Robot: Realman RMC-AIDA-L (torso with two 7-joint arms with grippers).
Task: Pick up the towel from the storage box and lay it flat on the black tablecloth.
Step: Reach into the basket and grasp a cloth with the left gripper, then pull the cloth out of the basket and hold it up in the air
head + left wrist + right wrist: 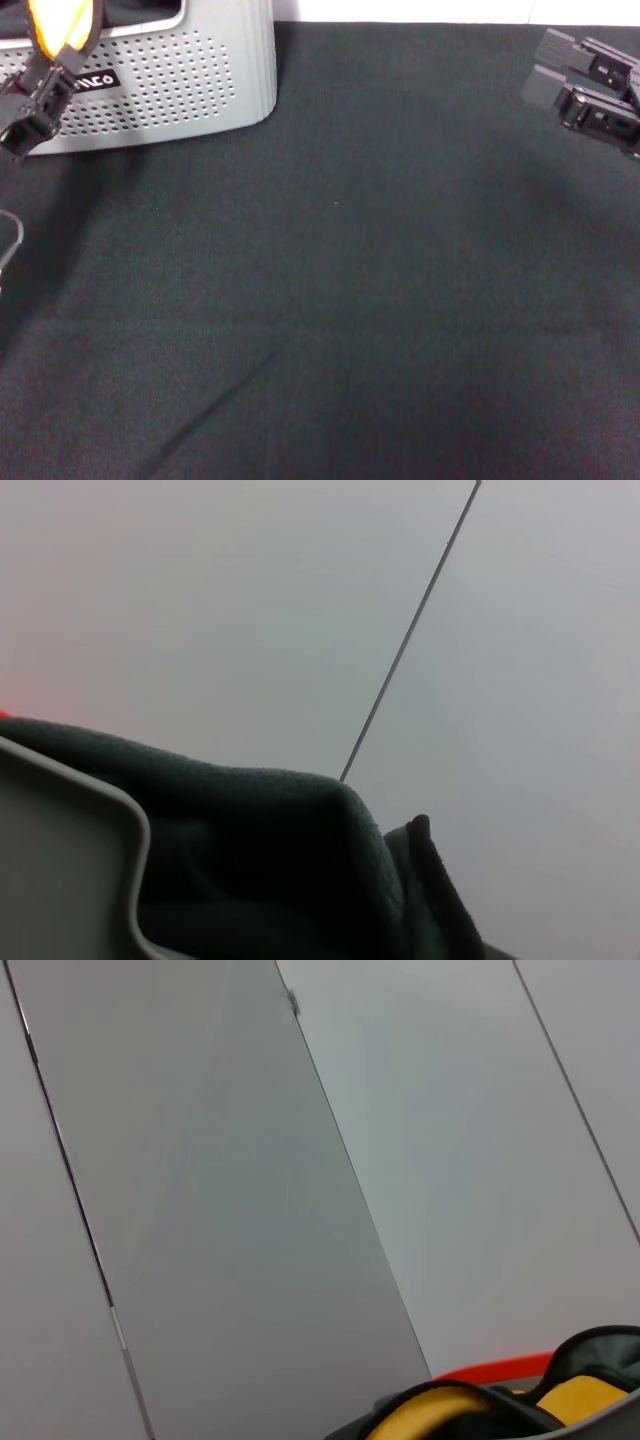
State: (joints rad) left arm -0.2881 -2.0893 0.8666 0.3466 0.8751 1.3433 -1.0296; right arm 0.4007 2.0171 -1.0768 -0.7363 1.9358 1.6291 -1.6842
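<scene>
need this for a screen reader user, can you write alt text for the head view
The left gripper hangs at the near face of the light grey storage box at the far left, with the yellow-orange towel bunched just above it. The black tablecloth fills the rest of the view with no towel laid on it. The right gripper hovers above the cloth at the far right.

one towel (62, 25), one storage box (190, 85), one black tablecloth (380, 300), two hands

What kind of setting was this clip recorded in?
Probably a lab or test bench, not a home: a table under a plain black tablecloth, one perforated grey storage box, and bare pale wall panels behind.
</scene>
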